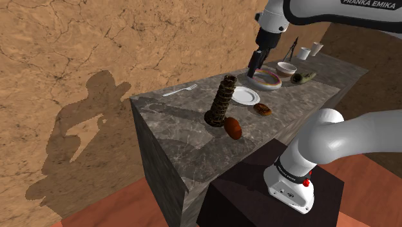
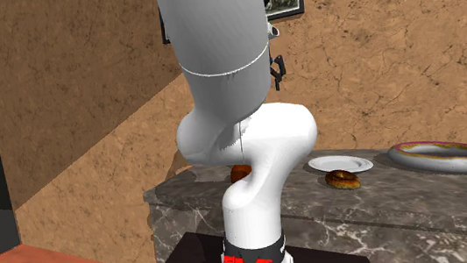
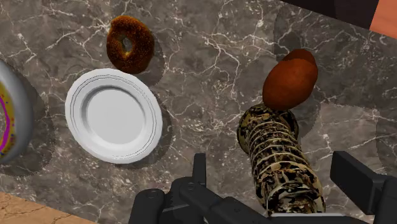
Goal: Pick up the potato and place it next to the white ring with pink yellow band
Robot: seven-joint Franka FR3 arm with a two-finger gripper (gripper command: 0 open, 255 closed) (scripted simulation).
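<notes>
Brown and smooth, the potato (image 1: 234, 128) lies on the marble counter (image 1: 174, 138), just beside the foot of a spotted tower (image 1: 222, 100); a white plate (image 1: 245, 96) and a bagel (image 1: 262, 109) lie between it and the ring (image 1: 264, 82) (pink-and-yellow banded); the gripper (image 1: 255, 66) hangs high near that tower, fingers apart, clasping nothing.

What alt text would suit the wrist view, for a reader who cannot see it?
A reddish-brown potato lies on a dark marble counter beside a tall spotted tower, which the open gripper frames without touching. A white plate, a brown bagel and a ring edge lie nearby.
</notes>
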